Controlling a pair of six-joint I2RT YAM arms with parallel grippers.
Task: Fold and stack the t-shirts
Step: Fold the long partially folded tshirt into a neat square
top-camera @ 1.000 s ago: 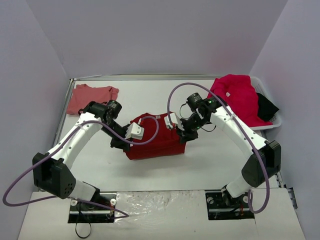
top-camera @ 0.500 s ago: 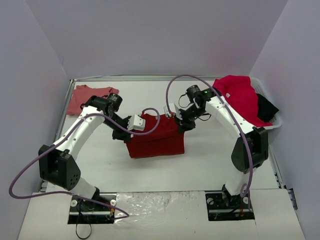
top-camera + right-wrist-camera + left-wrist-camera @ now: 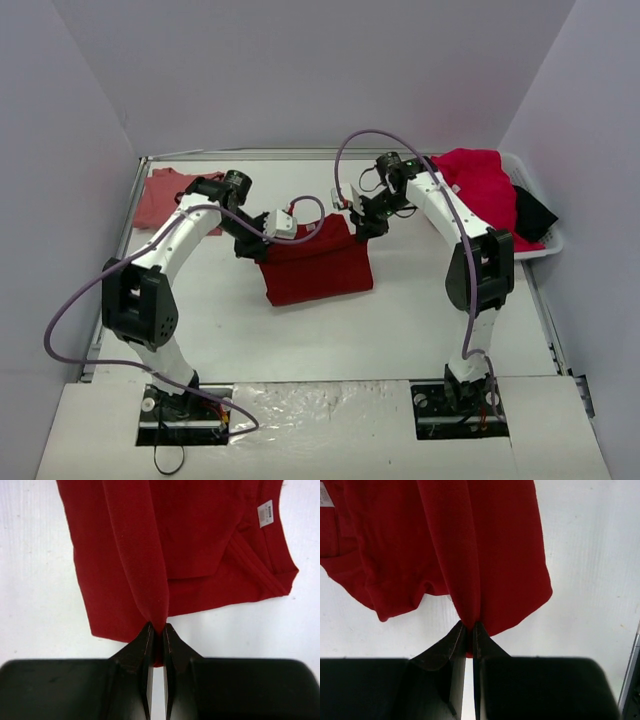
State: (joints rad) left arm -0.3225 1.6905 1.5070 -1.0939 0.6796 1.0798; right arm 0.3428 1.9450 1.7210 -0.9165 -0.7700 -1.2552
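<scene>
Top external view showed the dark crimson red cloth t-shirt [image 3: 320, 268] near the middle of the white table [image 3: 420, 320]; the left gripper [image 3: 262, 245] gripped its far left corner, the right gripper [image 3: 362, 232] its far right corner; in both wrist views the jaws were closed tight on a pinched ridge of red cloth; the faded salmon-pink t-shirt [image 3: 160, 195] lay at the far left; the raspberry pink-red t-shirt [image 3: 480, 190] was heaped on the white plastic basket [image 3: 548, 245] at the far right.

Left claw [image 3: 468, 626] pinched (tight), right claw [image 3: 156, 627] likewise
</scene>
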